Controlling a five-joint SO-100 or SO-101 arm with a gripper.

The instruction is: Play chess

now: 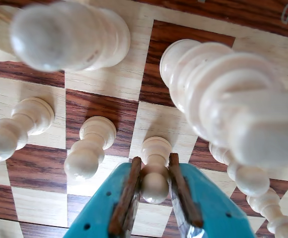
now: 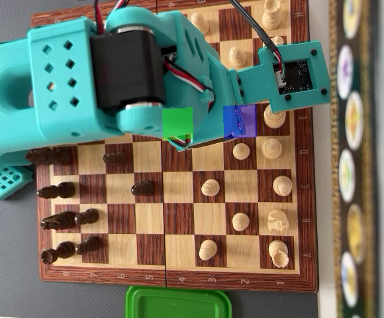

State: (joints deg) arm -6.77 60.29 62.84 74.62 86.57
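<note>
In the wrist view my gripper (image 1: pixel 155 159) has teal jaws with brown pads (image 1: pixel 130 191), and they are shut on the round head of a white pawn (image 1: pixel 155 186). The pawn's base is over a light square of the wooden chessboard (image 1: pixel 104 79). More white pawns (image 1: pixel 89 148) stand to its left. Tall white pieces (image 1: pixel 223 99) loom blurred at the right and the top left. In the overhead view the teal arm (image 2: pixel 145 73) covers the upper part of the chessboard (image 2: pixel 179 218) and hides the gripper. Black pieces (image 2: pixel 59 192) stand along the left side, white pieces (image 2: pixel 283 185) along the right.
Loose white pawns (image 2: pixel 210 187) and a black pawn (image 2: pixel 142 188) stand on the middle squares. A green lid (image 2: pixel 179 303) lies below the board's lower edge. A strip of round pictures (image 2: pixel 353 159) runs down the right side. A teal grid part (image 2: pixel 3 182) sits at the left.
</note>
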